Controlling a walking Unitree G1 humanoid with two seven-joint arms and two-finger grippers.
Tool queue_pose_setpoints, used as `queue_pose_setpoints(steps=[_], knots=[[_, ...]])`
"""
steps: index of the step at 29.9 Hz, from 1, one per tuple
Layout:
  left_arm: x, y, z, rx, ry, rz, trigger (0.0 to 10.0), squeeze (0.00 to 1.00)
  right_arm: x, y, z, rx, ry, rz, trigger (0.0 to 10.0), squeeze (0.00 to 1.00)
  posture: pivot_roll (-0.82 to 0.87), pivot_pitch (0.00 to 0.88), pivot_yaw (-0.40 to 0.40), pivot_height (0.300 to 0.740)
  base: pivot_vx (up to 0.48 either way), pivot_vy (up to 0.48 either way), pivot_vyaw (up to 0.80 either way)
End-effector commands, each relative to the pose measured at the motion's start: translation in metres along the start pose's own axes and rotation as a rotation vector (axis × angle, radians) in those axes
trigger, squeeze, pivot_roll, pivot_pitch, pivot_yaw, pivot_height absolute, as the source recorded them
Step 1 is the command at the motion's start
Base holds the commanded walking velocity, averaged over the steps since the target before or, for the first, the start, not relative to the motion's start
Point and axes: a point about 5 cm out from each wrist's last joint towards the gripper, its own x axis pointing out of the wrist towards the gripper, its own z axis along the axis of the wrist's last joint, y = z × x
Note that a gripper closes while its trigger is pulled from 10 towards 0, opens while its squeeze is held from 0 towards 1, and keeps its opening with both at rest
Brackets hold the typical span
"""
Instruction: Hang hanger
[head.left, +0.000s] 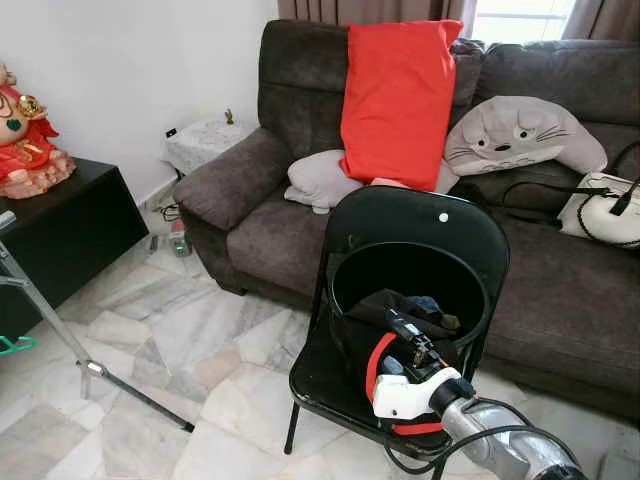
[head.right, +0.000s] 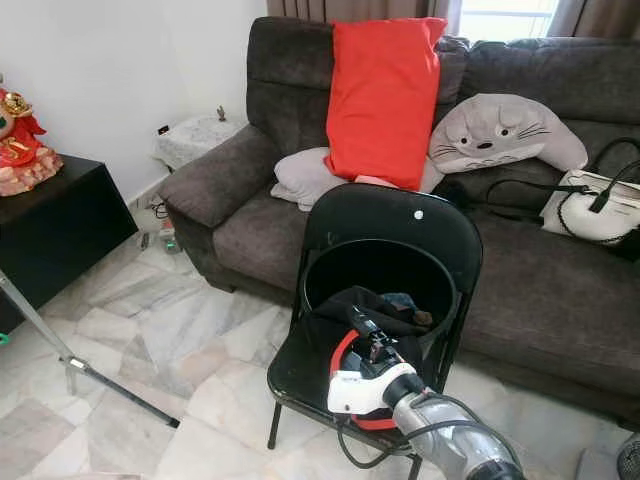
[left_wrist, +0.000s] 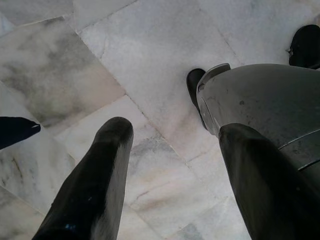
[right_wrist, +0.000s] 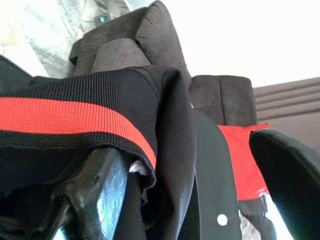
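**Right gripper at the garment on the chair; rack far to the left**

The right gripper (head.left: 425, 350) reaches forward over the seat of the black folding chair (head.left: 440, 225), which stands in front of the dark sofa (head.left: 560, 290). In the right wrist view one black finger (right_wrist: 97, 192) lies under the hem of a black knit garment with a red stripe (right_wrist: 75, 120), and the other finger (right_wrist: 290, 175) stands well apart from it, so the jaws are spread, with cloth draped over one finger rather than pinched between the two. No hanger can be made out for certain; a dark moulded piece next to the lower finger may be part of one, but that is too unclear to say.

The garment heap (head.left: 410, 310) lies just ahead of the right gripper, in and over the rim of a black bin on the seat, with the red band (head.left: 375, 365) curling at the near side by the wrist. The right arm is plainly the nearer one. The left gripper (left_wrist: 170, 185) hangs low over the marble floor (left_wrist: 150, 50), its fingers parted and holding nothing.

A slanted metal pole (head.left: 60, 330), probably a leg of a stand or rack, rises at the far left of the scene, well apart from the chair. Judging by that, the carry would run leftward across the floor once the grip is secure.
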Motion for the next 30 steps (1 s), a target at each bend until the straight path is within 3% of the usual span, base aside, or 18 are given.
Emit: queue_pose_setpoints(steps=[1,4,12,23,30], knots=[[-0.001,0.004,-0.006,0.003,0.025,0.011,10.0,0.00,0.004,-0.006,0.000,-0.029,-0.042,0.021,10.0,0.00,0.02,0.010,0.097,0.740,0.000,0.000,0.00],[-0.001,0.005,-0.006,0.004,0.025,0.013,10.0,0.00,0.006,-0.007,0.003,-0.045,-0.115,0.078,10.0,0.00,0.02,0.013,0.099,0.740,0.000,0.000,0.00],[-0.001,0.005,-0.006,0.006,0.025,0.016,10.0,0.00,0.007,-0.018,-0.001,-0.042,-0.174,0.108,10.0,0.00,0.02,0.017,0.102,0.740,0.000,0.000,0.00],[-0.001,0.005,-0.005,0.007,0.023,0.015,10.0,0.00,0.004,-0.032,-0.020,-0.097,-0.180,0.192,10.0,0.00,0.02,0.021,0.103,0.740,0.000,0.000,0.00],[-0.002,0.006,-0.006,0.010,0.027,0.017,10.0,0.00,0.008,-0.038,-0.011,-0.105,-0.267,0.200,10.0,0.00,0.03,0.009,0.103,0.740,0.000,0.000,0.00]])
